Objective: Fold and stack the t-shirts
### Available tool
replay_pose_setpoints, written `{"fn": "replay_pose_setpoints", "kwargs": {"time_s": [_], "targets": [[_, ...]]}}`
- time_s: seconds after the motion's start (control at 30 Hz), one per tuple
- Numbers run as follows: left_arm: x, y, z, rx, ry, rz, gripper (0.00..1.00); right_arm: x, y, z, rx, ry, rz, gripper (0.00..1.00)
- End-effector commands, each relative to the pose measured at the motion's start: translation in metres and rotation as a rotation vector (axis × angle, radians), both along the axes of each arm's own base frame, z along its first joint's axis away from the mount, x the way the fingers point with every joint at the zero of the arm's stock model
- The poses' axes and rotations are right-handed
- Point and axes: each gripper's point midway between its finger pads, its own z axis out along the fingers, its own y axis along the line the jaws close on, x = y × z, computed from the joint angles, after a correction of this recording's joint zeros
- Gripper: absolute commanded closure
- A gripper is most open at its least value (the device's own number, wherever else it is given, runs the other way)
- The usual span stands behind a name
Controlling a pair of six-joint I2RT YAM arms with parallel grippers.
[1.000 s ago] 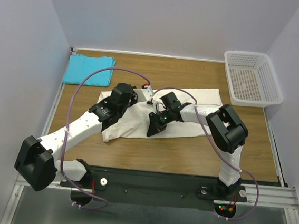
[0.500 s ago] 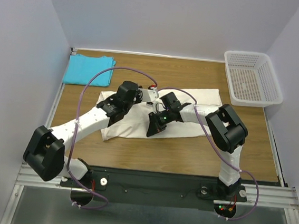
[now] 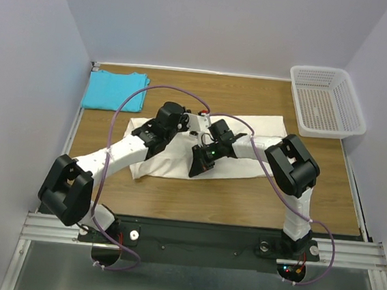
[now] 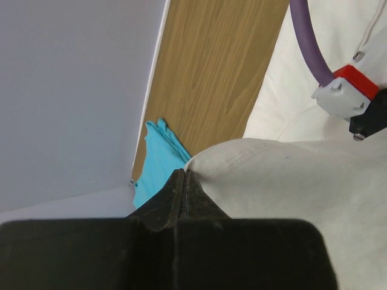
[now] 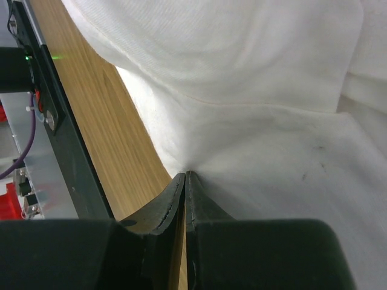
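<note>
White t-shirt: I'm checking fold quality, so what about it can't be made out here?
- Top view: middle of the white t-shirt lies under the left arm and right arm; folds hidden.
- Left wrist: left pincer blocks its lower part; frame edges crop it.
- Right wrist: right pincer covers the pinched spot; layer count unclear.

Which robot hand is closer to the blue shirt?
The left hand. It pinches the white shirt nearer the blue shirt in the far-left corner; the right hand pinches it farther right.
</note>
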Motion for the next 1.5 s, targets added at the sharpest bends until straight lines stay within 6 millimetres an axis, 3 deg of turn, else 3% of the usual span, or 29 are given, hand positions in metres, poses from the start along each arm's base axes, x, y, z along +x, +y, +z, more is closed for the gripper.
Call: {"fn": "replay_pose_setpoints", "kwargs": {"time_s": [0.0, 0.47, 0.83, 1.1, 1.47], "targets": [[0.016, -0.015, 0.039, -0.066, -0.098, -0.036, 1.0, -0.001, -0.013, -0.039, -0.123, -0.004, -0.021, 0.9], [0.017, -0.033, 0.03, -0.058, -0.083, -0.112, 1.0, -0.002, -0.013, -0.042, -0.129, 0.004, -0.025, 0.9], [0.019, -0.038, 0.039, -0.074, -0.141, -0.137, 1.0, -0.003, -0.013, -0.045, -0.132, 0.015, -0.026, 0.9], [0.022, -0.043, 0.017, -0.044, -0.094, -0.161, 1.0, -0.003, -0.014, -0.045, -0.135, 0.014, -0.027, 0.9], [0.015, -0.035, -0.003, -0.048, -0.059, -0.127, 1.0, -0.003, -0.014, -0.045, -0.135, 0.016, -0.03, 0.9]]}}
